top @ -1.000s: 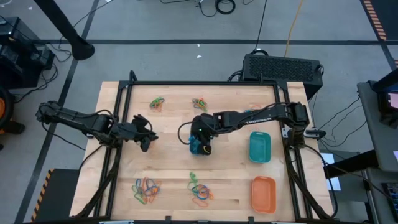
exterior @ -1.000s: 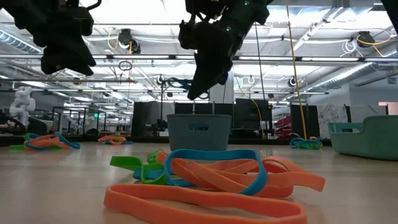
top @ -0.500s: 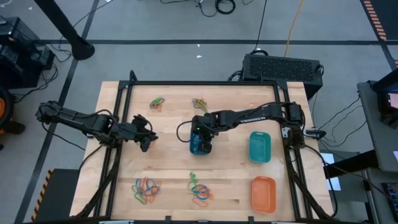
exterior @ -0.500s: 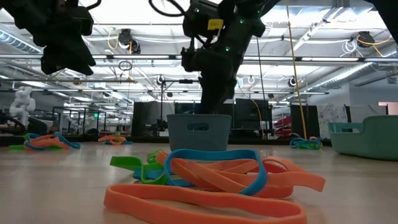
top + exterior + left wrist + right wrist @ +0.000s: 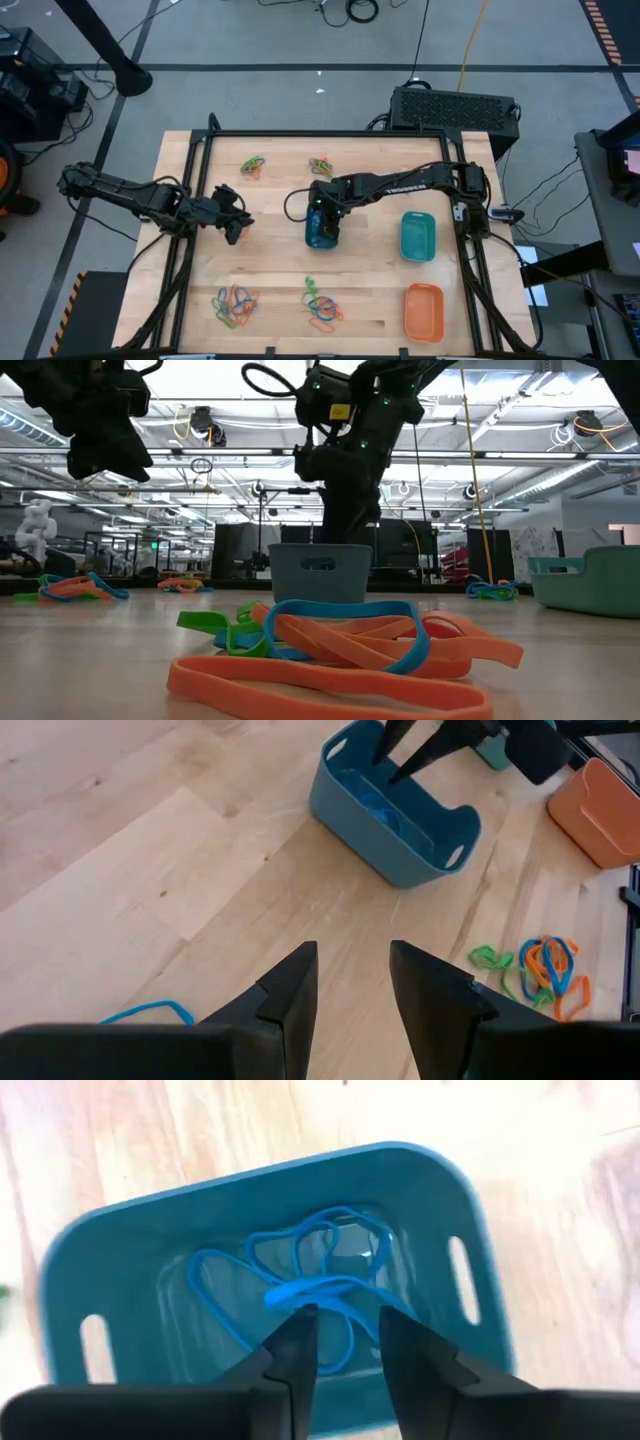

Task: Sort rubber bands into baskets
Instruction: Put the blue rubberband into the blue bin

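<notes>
Since the earlier frames we see the right gripper [image 5: 325, 222] shift and drop a little directly over the blue basket [image 5: 322, 231], its fingers [image 5: 292, 1352] now parted slightly where they were pinched shut before. Between those fingers in the right wrist view we see nothing clamped: the blue rubber bands [image 5: 300, 1285] lie tangled on the basket floor just beyond the tips. In the low view the same gripper [image 5: 345, 520] reaches down to the rim of the blue basket [image 5: 320, 572].

The left gripper [image 5: 234, 226] has not shifted; it hovers at 9 o'clock of the blue basket, well apart from it, fingers [image 5: 290, 995] partly open and empty over bare wood. A mixed pile of rubber bands [image 5: 148, 1012] lies on the table near them.

We count three baskets: the blue one at the table's centre, a teal basket [image 5: 417, 236] at 3 o'clock of it, and an orange basket [image 5: 423, 309] toward 5 o'clock.

We count six mixed piles of bands on the table: one by the left gripper, one beyond the teal basket, one [image 5: 252, 166] at 10 o'clock, one [image 5: 321, 165] at 12 o'clock, one [image 5: 234, 305] at 7 o'clock and one [image 5: 321, 304] at 6 o'clock. How many bands each pile holds we cannot tell.
</notes>
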Controlling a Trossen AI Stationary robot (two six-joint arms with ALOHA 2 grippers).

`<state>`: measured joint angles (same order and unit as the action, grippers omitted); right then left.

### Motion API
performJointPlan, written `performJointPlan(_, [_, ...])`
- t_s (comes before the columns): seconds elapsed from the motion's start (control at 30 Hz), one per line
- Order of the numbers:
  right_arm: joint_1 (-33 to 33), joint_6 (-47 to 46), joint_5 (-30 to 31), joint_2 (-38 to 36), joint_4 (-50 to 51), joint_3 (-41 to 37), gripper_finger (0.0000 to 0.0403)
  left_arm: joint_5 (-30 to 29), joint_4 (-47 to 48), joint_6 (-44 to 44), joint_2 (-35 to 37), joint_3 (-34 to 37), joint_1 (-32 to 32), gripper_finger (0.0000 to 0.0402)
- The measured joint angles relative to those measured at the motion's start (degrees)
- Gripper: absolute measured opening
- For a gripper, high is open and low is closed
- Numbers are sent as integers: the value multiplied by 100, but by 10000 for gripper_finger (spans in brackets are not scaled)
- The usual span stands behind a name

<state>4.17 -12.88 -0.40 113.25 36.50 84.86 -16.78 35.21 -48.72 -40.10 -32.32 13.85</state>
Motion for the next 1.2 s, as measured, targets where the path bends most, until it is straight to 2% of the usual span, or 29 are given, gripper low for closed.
performJointPlan(0.37, [239,87,-142,-955,167,0,116,2,-19,-5,-2,0,0,135])
performJointPlan(0.6, [433,370,-108,-1805,1057,1,116,2,-141,-45,-2,0,0,135])
performJointPlan(0.77, [727,559,-58,-2320,2090,-10,116,-11,-438,-44,-2,0,0,135])
performJointPlan(0.93, [1376,437,234,-2785,2257,-619,106,-186,-556,-43,-2,0,0,135])
performJointPlan(1.2, [2349,-1125,202,-2937,1826,-2174,85,-244,-635,5,-4,0,0,135])
